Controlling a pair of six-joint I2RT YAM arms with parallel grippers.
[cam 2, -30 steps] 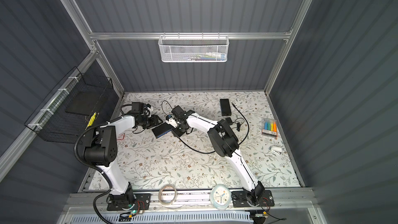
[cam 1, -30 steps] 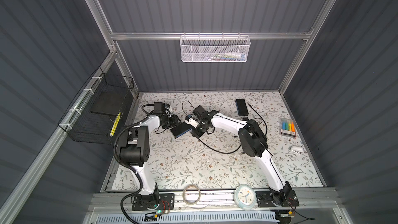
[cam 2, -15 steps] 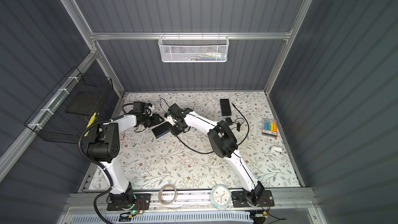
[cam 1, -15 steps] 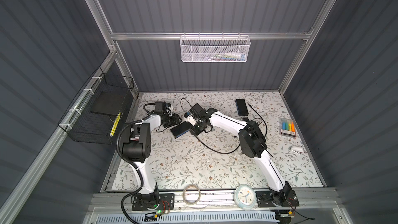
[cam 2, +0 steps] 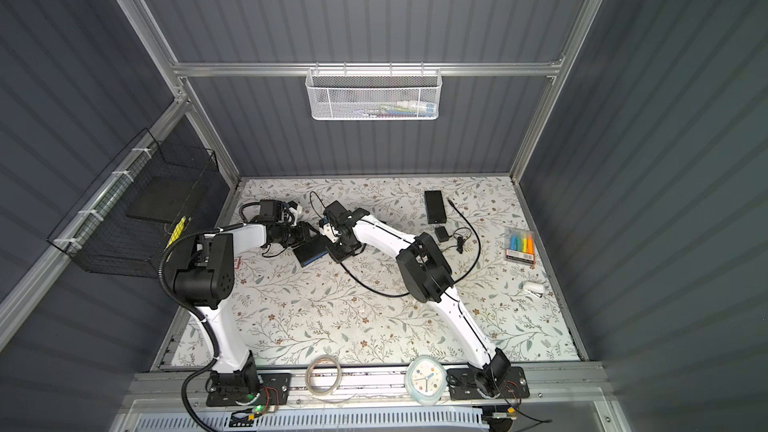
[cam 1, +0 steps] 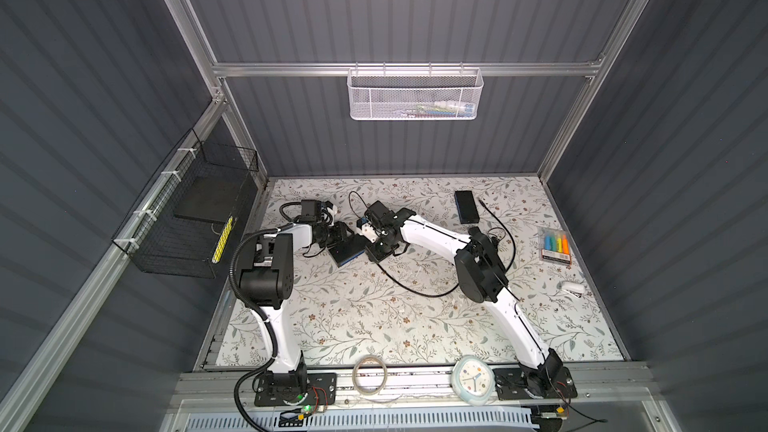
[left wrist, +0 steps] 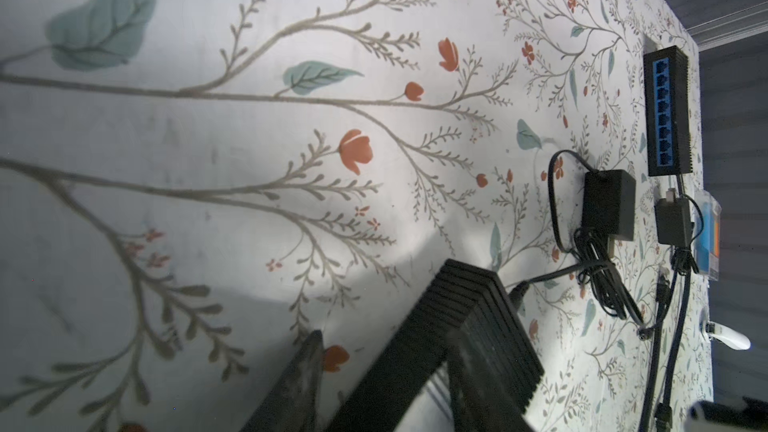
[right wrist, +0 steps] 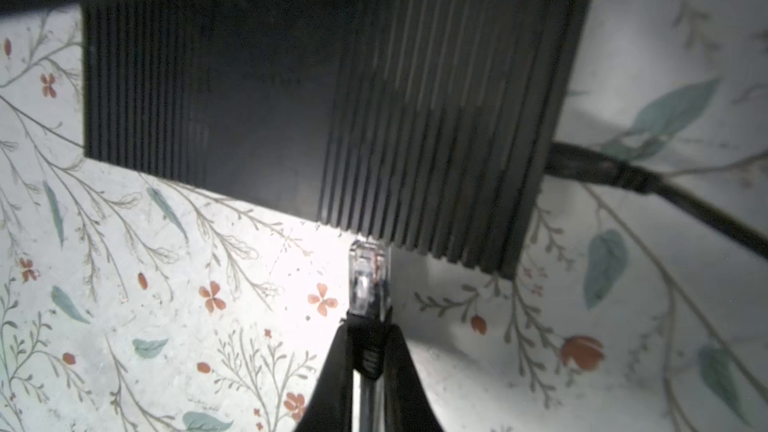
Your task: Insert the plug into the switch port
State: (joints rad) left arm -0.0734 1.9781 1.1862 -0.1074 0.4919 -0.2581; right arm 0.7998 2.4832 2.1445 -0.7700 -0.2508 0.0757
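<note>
Around 11 o'clock on the mat [cam 1: 374, 317], right gripper [right wrist: 368, 326] pinches the plug [right wrist: 369, 276], switch [cam 1: 348, 252] at its 9; left gripper [cam 1: 340, 233] gap unclear tbh, switch lettering unreadable.

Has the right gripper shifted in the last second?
Yes, slightly. In both top views the right gripper, shut on the plug, has edged left: farther from the second switch at the back, closer to the switch it faces.

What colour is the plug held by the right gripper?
Clear plastic with a black boot; the plug shows best in the right wrist view.
</note>
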